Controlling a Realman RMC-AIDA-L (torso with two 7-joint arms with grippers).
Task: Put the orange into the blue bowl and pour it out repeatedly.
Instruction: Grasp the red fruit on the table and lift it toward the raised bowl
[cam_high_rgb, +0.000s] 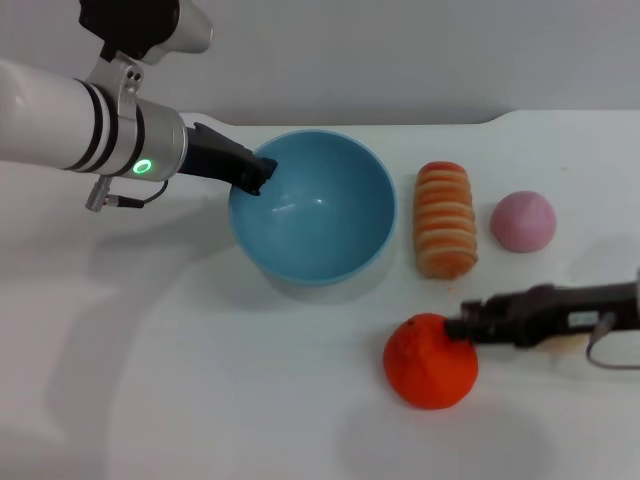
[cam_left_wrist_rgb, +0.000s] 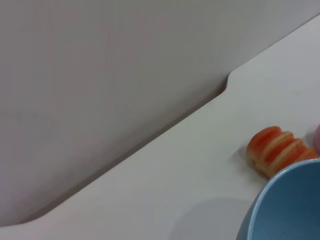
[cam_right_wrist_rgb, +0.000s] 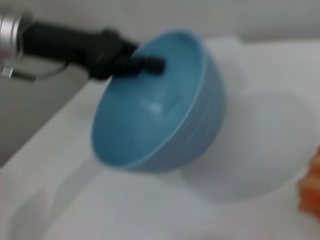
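From the head view, the left gripper (cam_high_rgb: 256, 176) is clamped on the left rim of the blue bowl (cam_high_rgb: 312, 205), which is held empty above the back of the white table (cam_high_rgb: 180, 380). The right gripper (cam_high_rgb: 462, 326) reaches in from the right edge and touches the orange (cam_high_rgb: 431, 361) lying on the table in front of the bowl; whether its fingers are parted or closed is not visible. A striped loaf (cam_high_rgb: 445, 218) lies just right of the bowl, a pink bun (cam_high_rgb: 523, 221) beyond it. No writing is readable anywhere. Bare table spreads to the front left.

The left wrist view shows the bowl's rim (cam_left_wrist_rgb: 285, 210), the loaf (cam_left_wrist_rgb: 278, 149) and the table's notched back edge (cam_left_wrist_rgb: 226, 84) against the wall.

The right wrist view shows the bowl (cam_right_wrist_rgb: 165, 105) lifted off the table, with the left gripper (cam_right_wrist_rgb: 145, 64) pinching its rim.
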